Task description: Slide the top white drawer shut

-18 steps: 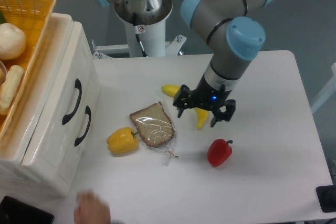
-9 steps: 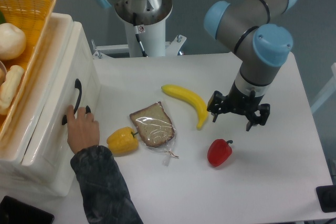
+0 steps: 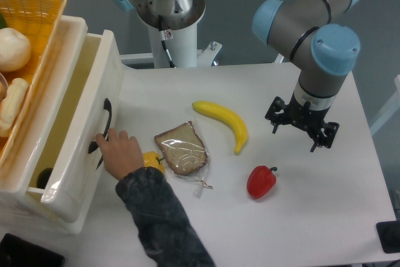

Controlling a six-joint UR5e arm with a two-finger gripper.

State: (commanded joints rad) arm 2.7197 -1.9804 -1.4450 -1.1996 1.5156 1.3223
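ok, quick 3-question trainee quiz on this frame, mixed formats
1. True or false: the top white drawer is pulled open.
2. What touches the drawer's handle? A) the gripper B) a person's hand C) the banana
3. Fill in: the red pepper lies on the ____.

Key: 1 true; 2 B; 3 table.

My arm (image 3: 306,26) has grey tube sections with light blue joint caps, a black two-finger gripper (image 3: 302,130), and a white pedestal base (image 3: 174,42) bearing a small warning sticker.
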